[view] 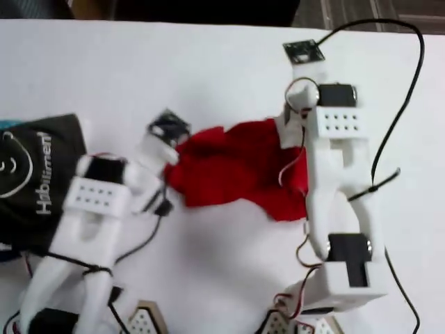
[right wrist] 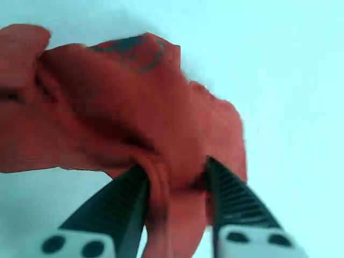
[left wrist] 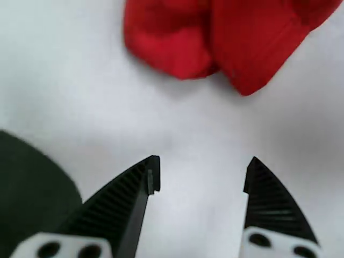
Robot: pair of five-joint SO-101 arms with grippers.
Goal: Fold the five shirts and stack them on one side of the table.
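A crumpled red shirt (view: 236,163) lies in the middle of the white table (view: 139,69). My right gripper (view: 287,130) is at the shirt's far right corner, and the right wrist view shows the gripper (right wrist: 174,172) shut on a raised fold of the red shirt (right wrist: 107,113). My left gripper (view: 169,154) sits at the shirt's left edge. In the left wrist view it (left wrist: 203,172) stands open over bare table, a short way from the red shirt (left wrist: 215,37). A folded black shirt (view: 42,174) with white print lies at the table's left side, seen too as the black shirt (left wrist: 27,177).
The small black board (view: 304,50) near the far edge is the camera on my right gripper, with a black cable (view: 410,83) running down the right side. A bit of blue cloth (view: 7,125) shows beside the black shirt. Both arm bases stand along the near edge.
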